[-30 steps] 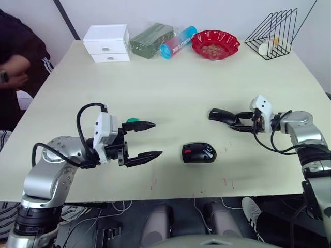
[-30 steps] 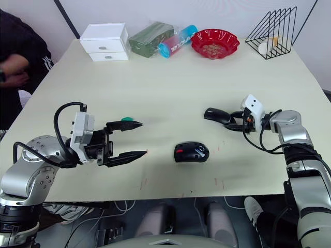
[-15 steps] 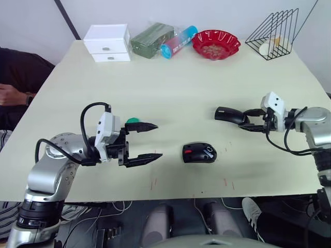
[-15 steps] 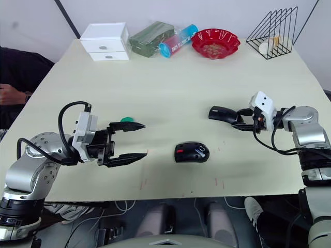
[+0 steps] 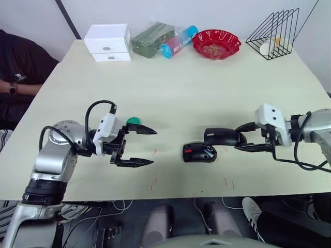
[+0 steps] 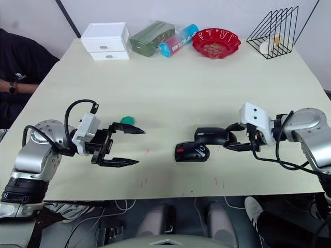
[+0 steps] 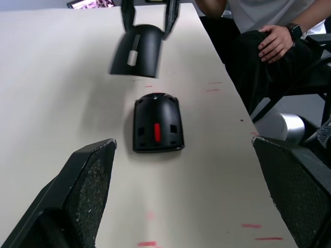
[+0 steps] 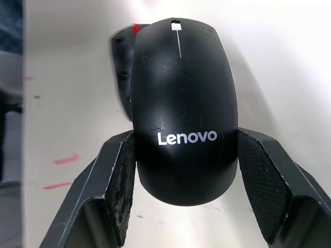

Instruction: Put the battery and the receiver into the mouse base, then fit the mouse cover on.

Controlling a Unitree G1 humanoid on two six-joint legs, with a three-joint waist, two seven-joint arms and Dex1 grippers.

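While both arms sit low over the table (image 5: 170,88), count is: 1 mouse base (image 5: 199,153), 1 mouse cover (image 5: 223,137), 1 green disc (image 5: 133,121), 2 grippers. Battery can't be made out.

At table's far edge: white 2-drawer box (image 5: 107,42), green packet (image 5: 151,40), blue-pink tube (image 5: 178,42), red dish (image 5: 216,43) w/ brownish bits inside, black wire rack (image 5: 274,32) w/ a pale round thing in it.

Mouse base lies near front edge, roughly mid-table, red patch showing on top; in left wrist view it's open-side up (image 7: 156,122) w/ a red strip inside.

Right gripper (image 5: 243,138) pinches the mouse cover by its rear, one finger (image 8: 121,181) each side, "Lenovo" logo up. Cover hangs off the table, just beside and slightly beyond the base, apart from it.

Left gripper (image 5: 145,146) spread wide, holding nothing, fingers pointing toward the base, well apart from it. Green disc sits just behind its far finger.

A person's dark sleeve (image 5: 20,67) at table's left.
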